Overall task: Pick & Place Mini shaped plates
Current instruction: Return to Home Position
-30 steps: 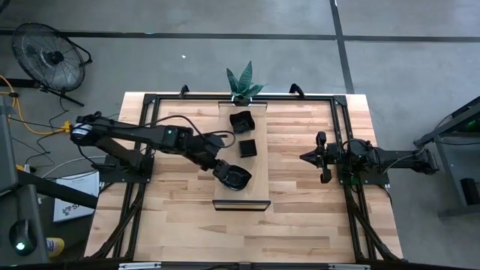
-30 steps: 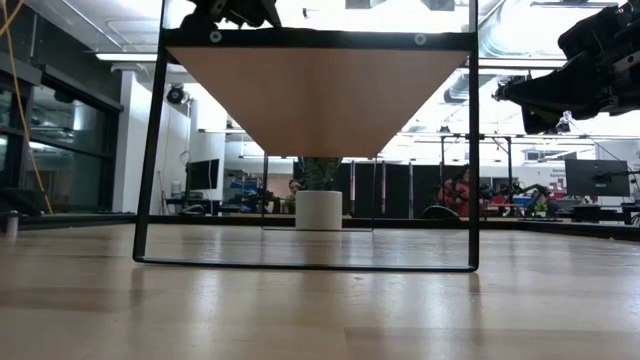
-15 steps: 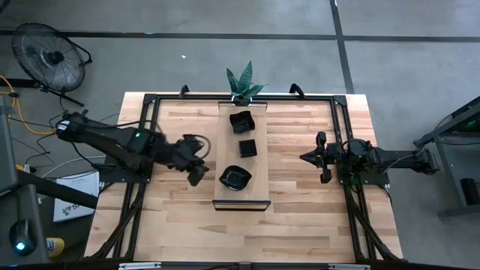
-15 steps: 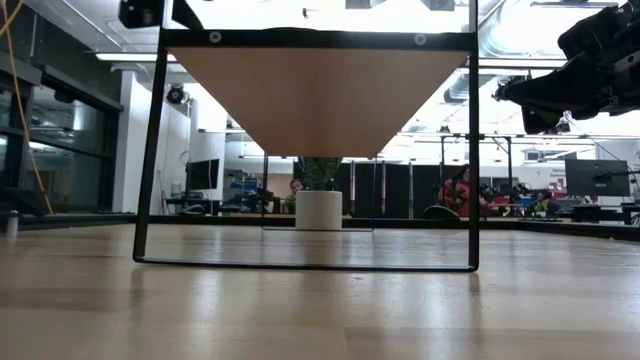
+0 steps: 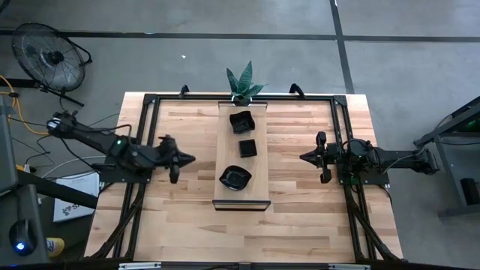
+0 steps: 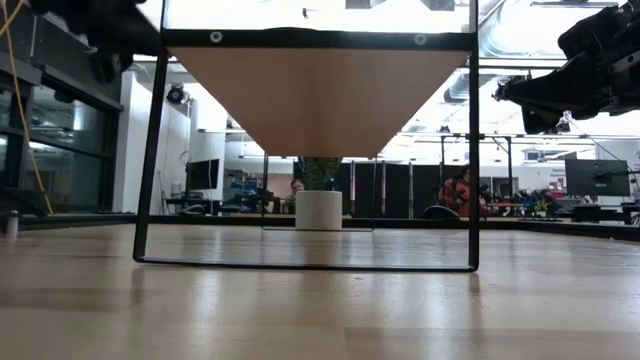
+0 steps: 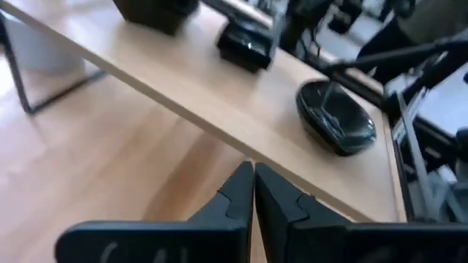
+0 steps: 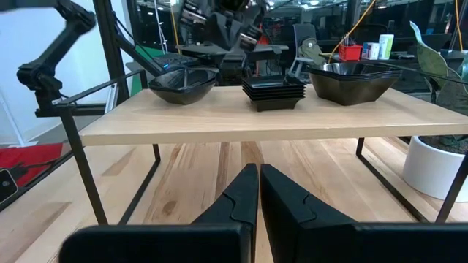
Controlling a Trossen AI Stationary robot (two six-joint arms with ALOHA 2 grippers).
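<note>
wooden table [image 5: 300, 221], plates [image 5: 247, 148], grey floor [image 5: 412, 45]

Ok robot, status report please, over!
Left gripper shut, empty, beside shelf. Right gripper shut, empty, opposite side. Plates in three stacks on shelf. Nothing seen in the way.

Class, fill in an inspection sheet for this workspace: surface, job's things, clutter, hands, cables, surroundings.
Surface: wooden table, raised shelf at its middle.
Job's things: on the shelf, back pile, square pile, front leaf-shaped plate, all black.
Clutter: potted plant at the table's back edge.
Hands: left hand and right hand both shut, empty, either side of the shelf.
Cables: yellow cable on the floor.
Surroundings: fan on the floor; person behind.
</note>
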